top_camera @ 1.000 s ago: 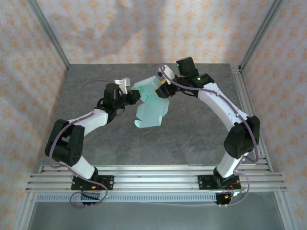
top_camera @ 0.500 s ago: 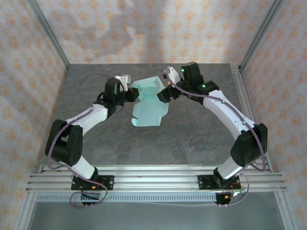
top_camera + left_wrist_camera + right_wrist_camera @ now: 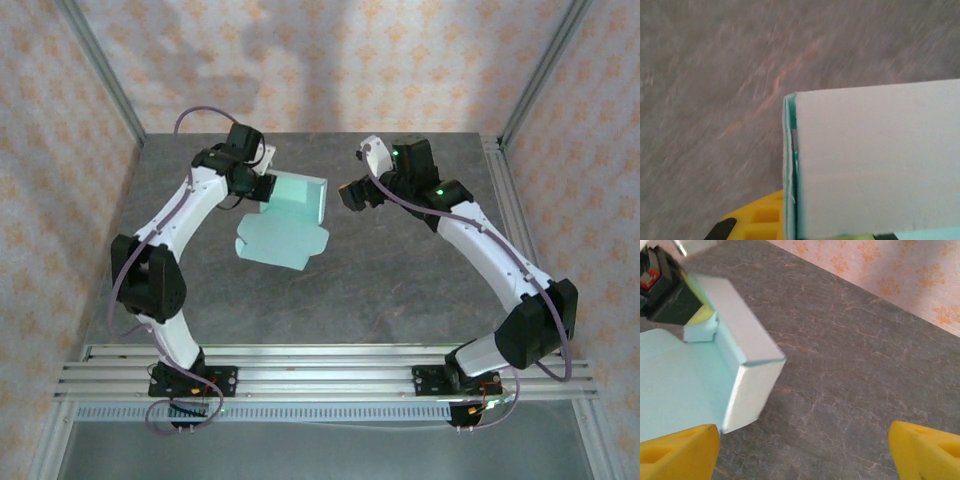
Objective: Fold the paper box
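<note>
Over table [image 3: 400,290]: left pincer [image 3: 262,187] clamps paper box [image 3: 290,215]; right pincer [image 3: 348,194] agape.

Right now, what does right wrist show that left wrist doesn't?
Right wrist adds: the right hand open, not gripping the paper box; the left hand clamped on its raised wall; the patterned backdrop. Left wrist adds: a close look at the doubled card edge above its yellow finger. Shared: the box and the grey table.

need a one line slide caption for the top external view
Left gripper grips the half-folded pale mint-green paper box; the open right gripper hovers beside it, not touching.
</note>
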Controlling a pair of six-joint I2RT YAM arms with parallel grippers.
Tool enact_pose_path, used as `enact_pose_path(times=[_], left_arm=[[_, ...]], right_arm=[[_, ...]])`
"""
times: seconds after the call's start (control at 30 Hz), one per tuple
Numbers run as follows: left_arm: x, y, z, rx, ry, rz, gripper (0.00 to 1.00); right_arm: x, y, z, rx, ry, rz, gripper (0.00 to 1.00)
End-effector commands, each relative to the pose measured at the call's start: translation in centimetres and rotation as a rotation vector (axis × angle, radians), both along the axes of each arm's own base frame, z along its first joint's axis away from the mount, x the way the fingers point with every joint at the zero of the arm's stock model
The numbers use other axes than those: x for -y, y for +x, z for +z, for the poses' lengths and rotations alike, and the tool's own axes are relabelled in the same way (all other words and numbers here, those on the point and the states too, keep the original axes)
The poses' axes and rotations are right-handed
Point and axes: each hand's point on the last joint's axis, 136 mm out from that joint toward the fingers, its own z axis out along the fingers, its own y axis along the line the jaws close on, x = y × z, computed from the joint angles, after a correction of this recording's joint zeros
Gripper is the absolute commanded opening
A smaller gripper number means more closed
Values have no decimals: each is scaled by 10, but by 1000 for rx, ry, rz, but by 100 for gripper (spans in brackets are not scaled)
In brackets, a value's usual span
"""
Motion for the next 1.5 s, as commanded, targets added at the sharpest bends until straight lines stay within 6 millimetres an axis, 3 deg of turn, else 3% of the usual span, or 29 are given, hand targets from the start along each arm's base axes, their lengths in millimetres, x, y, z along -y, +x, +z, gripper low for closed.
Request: enact_pose_path(times=[0.0, 0.1, 0.33, 0.53, 0.83, 1.13, 1.3, 1.47], left_arm=[[-34, -61, -21, -311, 194, -38, 0], [-40, -72, -24, -404, 238, -45, 0], [-38, -90, -60, -635, 338, -117, 0], [-34, -90, -91, -746, 371, -149, 0], [-25, -87, -117, -816, 386, -174, 1], [-17, -80, -104, -763, 348, -170, 35], [-10, -79, -89, -711, 304, -182, 52], [-14, -61, -65, -551, 292, -124, 66]], right_arm=[[4, 7, 0, 2, 0, -42, 87], [4, 7, -5, -14, -5, -42, 87], [0, 10, -19, -62, 3, -47, 85], [0, 11, -25, -77, -5, -50, 85], [1, 13, -30, -78, -23, -56, 85], [1, 11, -28, -77, -16, -50, 85], [-2, 10, -29, -89, 0, -44, 85], [-4, 13, -37, -121, 14, -65, 85]])
